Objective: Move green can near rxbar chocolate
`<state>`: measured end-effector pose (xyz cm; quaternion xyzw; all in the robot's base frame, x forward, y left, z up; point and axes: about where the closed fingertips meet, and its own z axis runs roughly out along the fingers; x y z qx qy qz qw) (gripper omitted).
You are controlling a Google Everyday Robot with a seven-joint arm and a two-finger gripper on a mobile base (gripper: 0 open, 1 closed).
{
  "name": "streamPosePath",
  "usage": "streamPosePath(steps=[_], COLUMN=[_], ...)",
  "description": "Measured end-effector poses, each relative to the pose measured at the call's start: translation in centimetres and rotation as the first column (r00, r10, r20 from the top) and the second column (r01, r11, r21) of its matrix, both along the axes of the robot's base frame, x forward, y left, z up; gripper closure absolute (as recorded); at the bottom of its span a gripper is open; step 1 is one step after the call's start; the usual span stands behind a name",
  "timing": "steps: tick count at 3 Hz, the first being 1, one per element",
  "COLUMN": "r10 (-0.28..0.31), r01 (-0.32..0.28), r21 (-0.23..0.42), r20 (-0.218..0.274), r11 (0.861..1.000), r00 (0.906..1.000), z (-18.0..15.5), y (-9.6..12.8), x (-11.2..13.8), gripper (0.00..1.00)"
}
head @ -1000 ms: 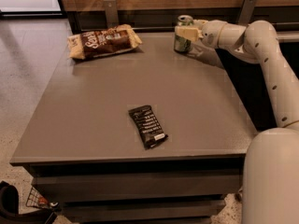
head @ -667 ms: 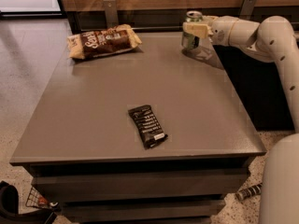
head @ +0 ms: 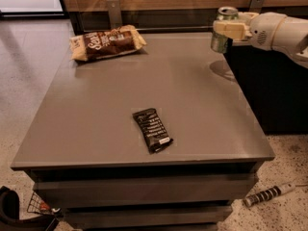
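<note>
The green can [head: 222,41] with a silver top is held upright in the air above the table's far right edge, its shadow on the tabletop below it. My gripper [head: 230,29] is shut on the green can, its pale fingers wrapped around the can's upper body, the white arm reaching in from the right. The rxbar chocolate [head: 152,129], a flat black wrapper with white text, lies on the grey table [head: 96,109] near the front middle, well apart from the can.
A brown-and-tan chip bag [head: 107,42] lies at the table's far left. A wooden wall with metal brackets [head: 113,11] runs behind the table. A striped object [head: 267,194] lies on the floor at the front right.
The gripper has lifted the green can off the tabletop and carried it up and to the right, with the arm drawing back toward the right.
</note>
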<state>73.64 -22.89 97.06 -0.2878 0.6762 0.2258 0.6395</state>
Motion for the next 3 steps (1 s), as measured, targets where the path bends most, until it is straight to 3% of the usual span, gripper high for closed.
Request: streamPosePath(steps=[1,2,3], r10=[0.012,0.069,0.132], r01=[-0.012,-0.07,-0.133], r21=[-0.012,-0.005,-0.005], r20=[-0.039,-0.076,-0.101], r11=[1.0,0.998,0.991], r00=[0.9992,0.9947,0.9862], z=[0.2,0.1,-0.8], y=[-0.6,-0.1,2.0], x=[-5.1,-10.5,-13.7], gripper=[1.0,1.0,1.0])
